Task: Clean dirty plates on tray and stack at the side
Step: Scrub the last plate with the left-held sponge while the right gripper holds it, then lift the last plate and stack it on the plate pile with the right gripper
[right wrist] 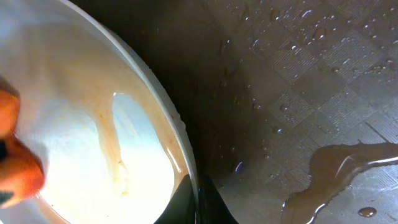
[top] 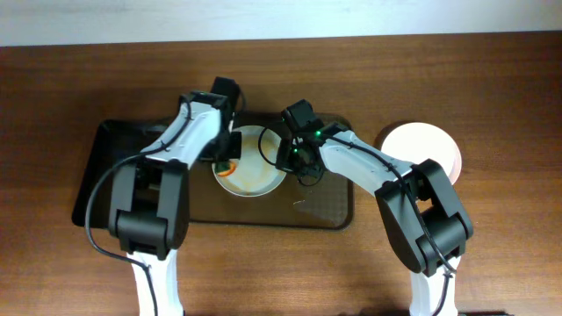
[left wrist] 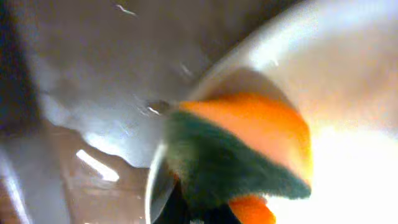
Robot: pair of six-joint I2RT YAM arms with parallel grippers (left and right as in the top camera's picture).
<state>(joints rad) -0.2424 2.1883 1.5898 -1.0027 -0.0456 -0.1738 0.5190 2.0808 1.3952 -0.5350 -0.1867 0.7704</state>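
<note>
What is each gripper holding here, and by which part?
The left gripper is shut on the sponge, gripping the end nearest its camera, with the sponge on the plate. The right gripper pinches that plate by the rim on its own side.

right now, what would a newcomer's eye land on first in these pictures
The stained white plate on the dark tray at the centre draws the eye. The left end effector presses an orange-and-green sponge onto it, while the right end effector sits at its right rim. A brown puddle lies on the tray, and a clean-looking plate waits on the table to the right.
</note>
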